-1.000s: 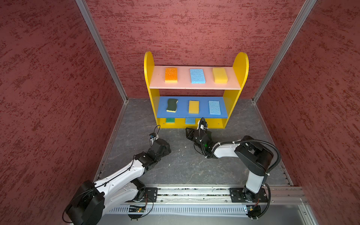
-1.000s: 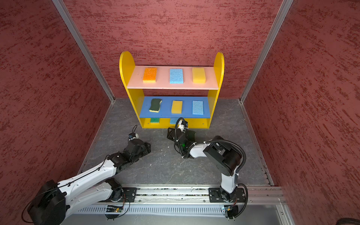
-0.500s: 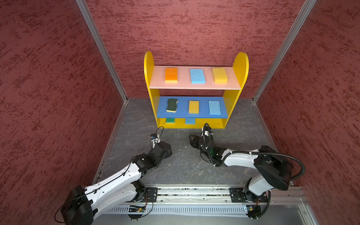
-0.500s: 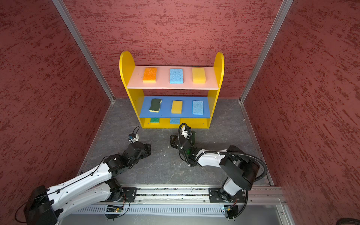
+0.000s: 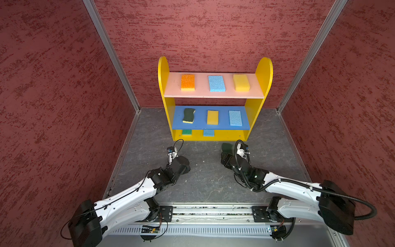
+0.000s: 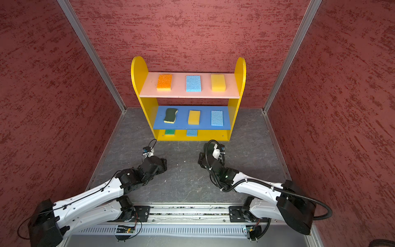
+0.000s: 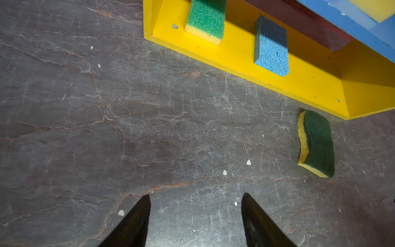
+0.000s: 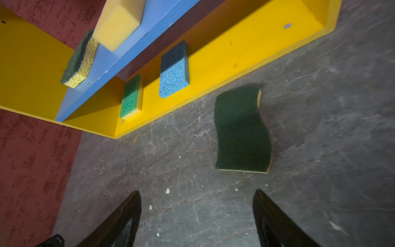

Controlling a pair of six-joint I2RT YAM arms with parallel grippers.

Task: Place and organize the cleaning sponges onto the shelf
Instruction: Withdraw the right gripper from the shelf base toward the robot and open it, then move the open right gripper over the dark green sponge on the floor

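The wavy green scourer point(image 8: 241, 130) lay on the tabletop point(image 8: 331, 139), just before the shelf point(image 8: 245, 51). The left fingers point(image 7: 136, 220) and right fingers point(image 8: 126, 218) stood spread, holding nothing.

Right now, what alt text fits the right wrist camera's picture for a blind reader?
A wavy dark green sponge lies on the grey floor in front of a yellow shelf, ahead of the open, empty right gripper. A green sponge and a blue sponge sit on the shelf's bottom board.

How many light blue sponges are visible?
3: upper sponge centred on the pink board; middle sponge rightmost on the blue board; lower sponge on the yellow base, partly overhung.
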